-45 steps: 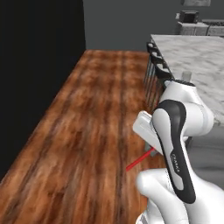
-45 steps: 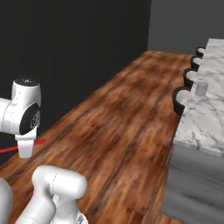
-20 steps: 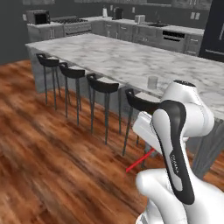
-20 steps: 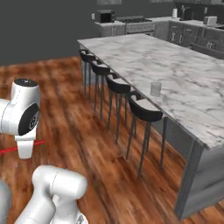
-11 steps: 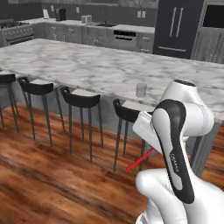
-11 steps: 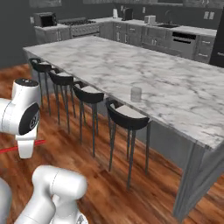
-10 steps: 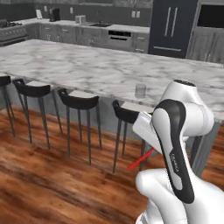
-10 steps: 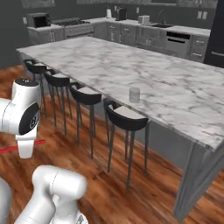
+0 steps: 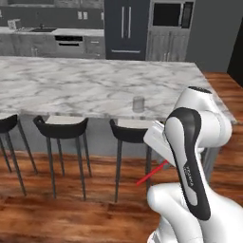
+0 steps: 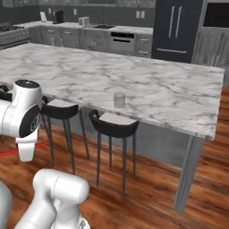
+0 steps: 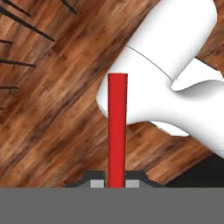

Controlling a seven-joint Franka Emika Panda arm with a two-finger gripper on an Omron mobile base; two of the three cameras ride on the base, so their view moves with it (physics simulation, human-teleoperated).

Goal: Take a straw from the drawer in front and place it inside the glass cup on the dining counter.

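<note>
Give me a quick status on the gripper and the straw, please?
Gripper shut on straw, low beside the arm. Cup upright near the counter edge, nothing in it. Stools line the counter's near side.

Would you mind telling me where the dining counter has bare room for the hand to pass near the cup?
The dining counter is bare marble all around the glass cup, widest toward the far kitchen side. The front edge is crowded below by stools. The gripper, shut on the straw, hangs low over the wood floor.
</note>
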